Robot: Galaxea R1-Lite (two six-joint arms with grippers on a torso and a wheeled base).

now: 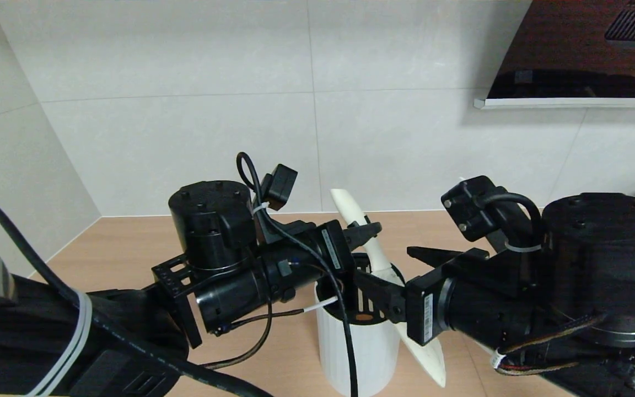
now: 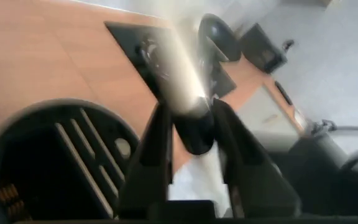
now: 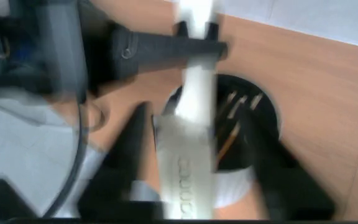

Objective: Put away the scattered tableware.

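Bright, even light in the head view, with soft shadows. Both wrist views smear, and the pale utensil between the left jaws glares white.

surface: wooden countertop | on it: white utensil holder, standing upright

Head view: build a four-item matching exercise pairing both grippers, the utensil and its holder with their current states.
1. left gripper
2. right gripper
3. cream utensil
4. white utensil holder

A. upright on the wooden counter
B. open, a finger on either side of the utensil
C. tilted above the holder
D. shut on the utensil

Pairs: 1-D, 2-B, 3-C, 4-A
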